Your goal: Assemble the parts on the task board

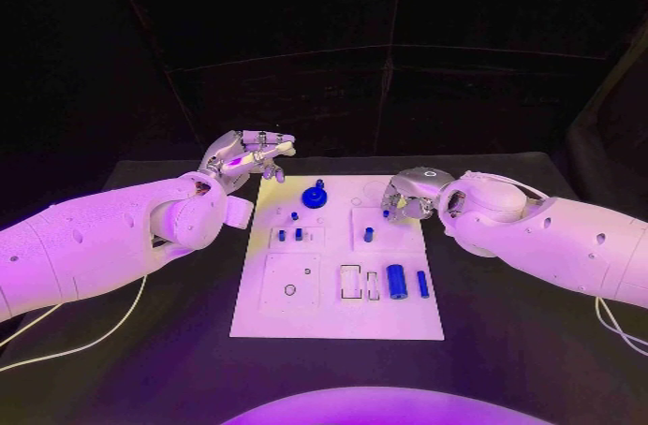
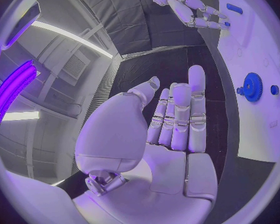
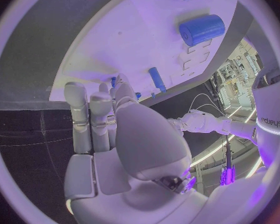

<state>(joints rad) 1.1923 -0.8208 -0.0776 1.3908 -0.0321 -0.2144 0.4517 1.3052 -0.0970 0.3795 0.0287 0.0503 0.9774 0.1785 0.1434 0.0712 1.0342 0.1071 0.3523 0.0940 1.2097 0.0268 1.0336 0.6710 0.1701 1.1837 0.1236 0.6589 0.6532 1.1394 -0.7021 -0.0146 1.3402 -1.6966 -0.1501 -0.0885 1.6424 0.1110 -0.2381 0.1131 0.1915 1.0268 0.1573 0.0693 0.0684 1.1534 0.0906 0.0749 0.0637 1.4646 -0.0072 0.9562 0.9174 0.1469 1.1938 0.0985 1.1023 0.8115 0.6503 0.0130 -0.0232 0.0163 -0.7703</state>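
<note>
My left hand (image 1: 250,158) hovers over the black table (image 1: 162,350) just off the upper left corner of the white task board (image 1: 271,322), fingers straight, apart and holding nothing. My right hand (image 1: 405,200) sits low over the board's upper right, by a small blue peg (image 1: 387,212), though I can't tell if my fingers pinch it. The blue gear (image 1: 315,197) stands upper centre, with the blue cylinder (image 1: 397,281) and slim pin (image 1: 422,284) lower right.
</note>
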